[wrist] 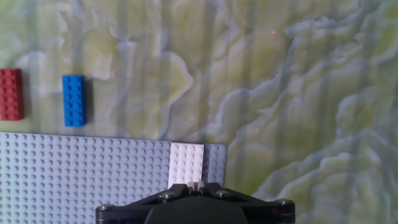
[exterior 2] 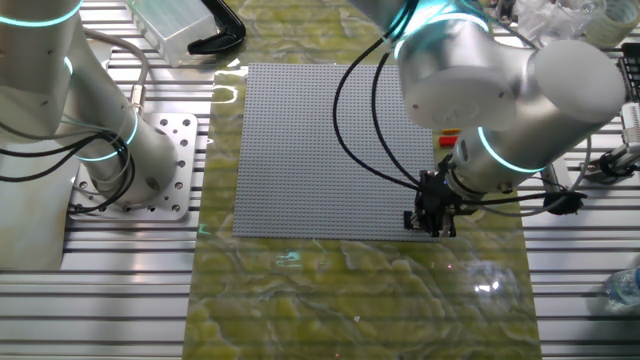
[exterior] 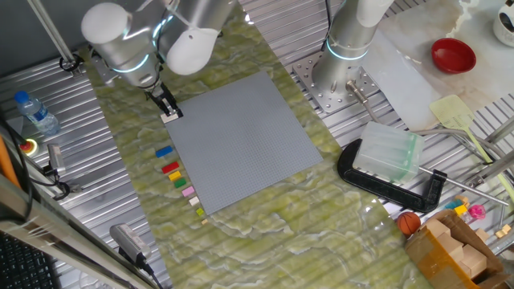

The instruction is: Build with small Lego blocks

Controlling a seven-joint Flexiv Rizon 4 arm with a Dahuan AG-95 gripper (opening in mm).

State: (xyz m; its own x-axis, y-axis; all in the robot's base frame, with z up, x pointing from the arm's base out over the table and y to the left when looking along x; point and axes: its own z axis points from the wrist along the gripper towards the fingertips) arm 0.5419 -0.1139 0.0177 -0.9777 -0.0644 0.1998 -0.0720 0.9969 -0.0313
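A white Lego block (wrist: 186,163) lies studs-up on the near corner of the grey baseplate (wrist: 74,180). My gripper (wrist: 196,185) sits over that block's end, fingers drawn together, nothing visible between them. One fixed view shows the gripper (exterior: 166,107) at the baseplate's (exterior: 241,136) left corner with the white block (exterior: 170,117) under its tips. Loose on the mat beside the plate lie a blue block (wrist: 74,100) and a red block (wrist: 11,94). A row runs along the plate's edge: blue (exterior: 164,151), red (exterior: 170,168), yellow, green, pink (exterior: 189,192).
A second arm's base (exterior: 341,72) is bolted behind the plate. A black clamp holding a clear box (exterior: 385,156), a red bowl (exterior: 453,54), a water bottle (exterior: 36,112) and wooden clutter (exterior: 458,241) lie around the green mat (exterior: 281,233).
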